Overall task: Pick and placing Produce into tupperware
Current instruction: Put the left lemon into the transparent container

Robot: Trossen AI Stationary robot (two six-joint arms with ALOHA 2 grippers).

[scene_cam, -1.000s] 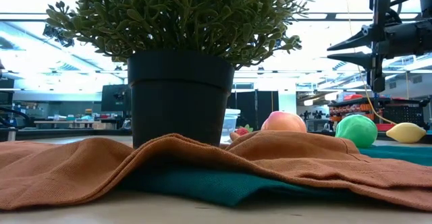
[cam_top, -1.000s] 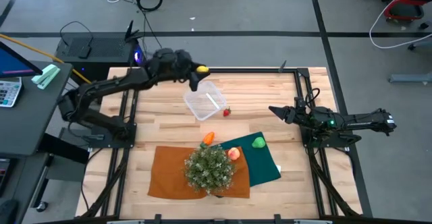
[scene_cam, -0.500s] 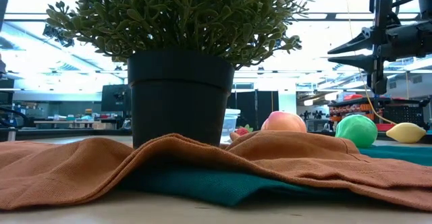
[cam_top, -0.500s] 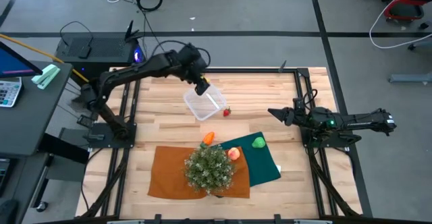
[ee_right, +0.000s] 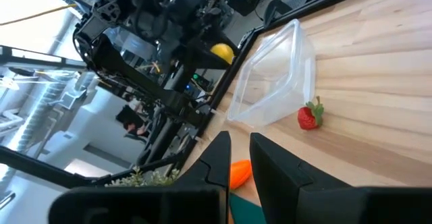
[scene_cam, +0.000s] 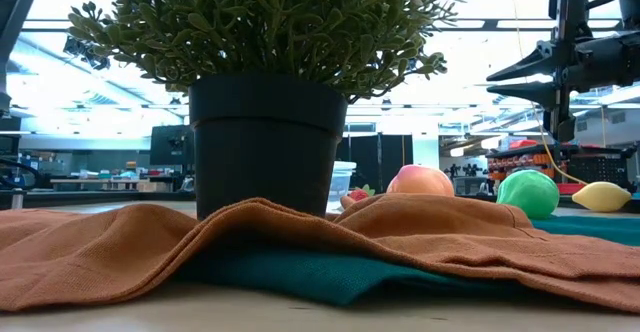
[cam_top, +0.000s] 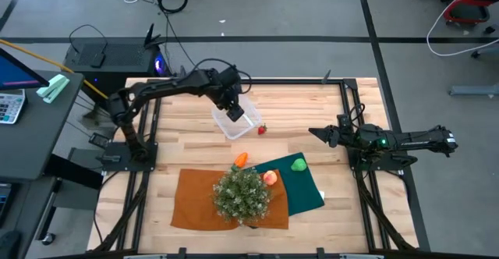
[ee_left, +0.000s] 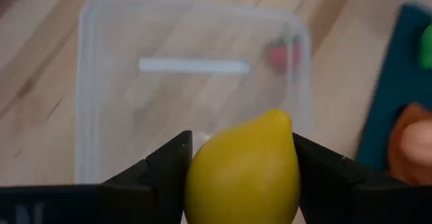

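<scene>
My left gripper [cam_top: 235, 112] hangs over the clear tupperware [cam_top: 238, 123] at the table's far middle, shut on a yellow lemon [ee_left: 243, 183]. The tupperware stands on its base on the wood. A strawberry [cam_top: 262, 129] lies to its right and an orange piece [cam_top: 241, 159] nearer. A peach [cam_top: 270, 178] lies on the orange cloth and a green piece [cam_top: 299, 164] on the green cloth [cam_top: 306, 189]. Another yellow piece [scene_cam: 603, 196] shows in the low view. My right gripper [cam_top: 314, 132] waits shut at the right, holding nothing. My left gripper pinches the lemon's two rounded sides [ee_left: 197, 177] between its two fingers [ee_left: 165, 173]. The fingers slant steeply down from above. The lemon's pointed end [ee_left: 280, 119] sticks out past the fingertips. It hangs clear, above the tupperware's open top [ee_left: 135, 82].
A bushy potted plant [cam_top: 242, 194] stands on an orange cloth [cam_top: 199, 200] at the near middle, beside the green cloth. Metal frame rails [cam_top: 352, 103] run along the table's left and right sides. Bare wood lies around the tupperware.
My left gripper has carried the lemon from near the table's far edge toward the near edge and down, and has come over the tupperware. It has tipped from nearly level to steeply downward. The lemon stays between the fingers.
</scene>
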